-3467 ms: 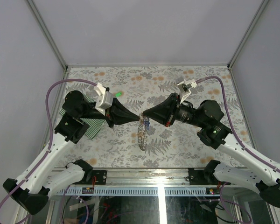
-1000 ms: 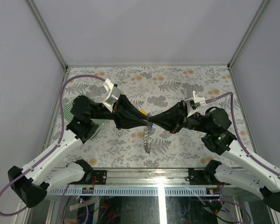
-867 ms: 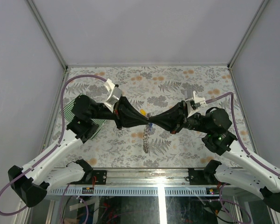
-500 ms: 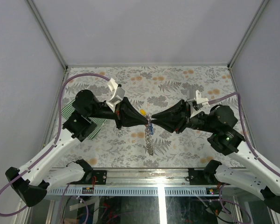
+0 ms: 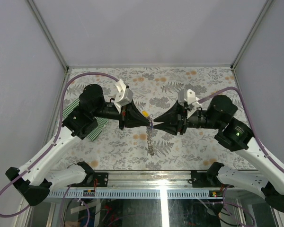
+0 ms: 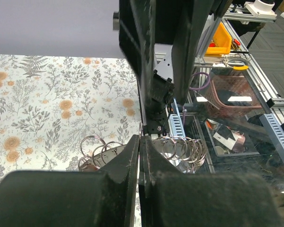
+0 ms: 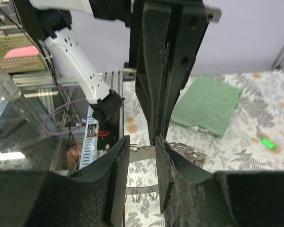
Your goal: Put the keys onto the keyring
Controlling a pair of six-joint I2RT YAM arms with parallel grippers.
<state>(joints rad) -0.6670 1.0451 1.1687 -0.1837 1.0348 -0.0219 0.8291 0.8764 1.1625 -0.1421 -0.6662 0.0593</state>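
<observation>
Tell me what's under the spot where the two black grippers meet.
A thin grey metal chain of rings trails toward the near edge over the floral table. Its top end is hidden between the left gripper and right gripper.

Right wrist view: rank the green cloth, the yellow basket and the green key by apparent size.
1. green cloth
2. yellow basket, partly cut off by the frame edge
3. green key, by far the smallest

The table [image 5: 199,146] is covered with a pattern of grey leaves and orange flowers. A green striped cloth [image 7: 208,106] is laid flat on it at the left side. A small green key [image 7: 269,143] is seen lying near the cloth.
</observation>
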